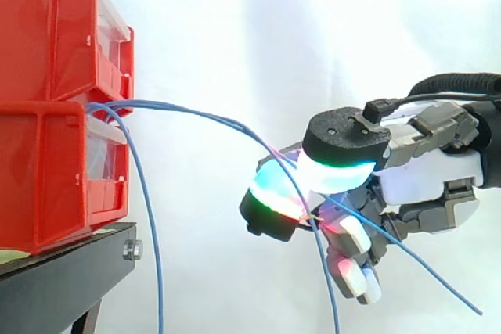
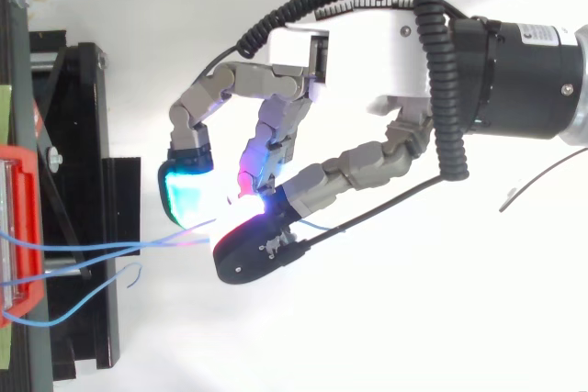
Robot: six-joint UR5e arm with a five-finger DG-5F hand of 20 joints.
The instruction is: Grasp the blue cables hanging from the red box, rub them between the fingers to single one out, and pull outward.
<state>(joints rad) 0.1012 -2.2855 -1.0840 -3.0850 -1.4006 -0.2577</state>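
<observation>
- This is looking like a robotics lab test bench.
- A white curtain is hanging as a plain backdrop.
- Stacked red bins are sitting on a bolted black stand.

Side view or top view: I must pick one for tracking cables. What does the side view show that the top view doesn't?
Side view: the red bins stacked two high, one loose cable hanging straight down, cable tails trailing below the hand. Top view: the black stand from above, fingers fanned out. Both: the hand pinching the blue cables.
</observation>
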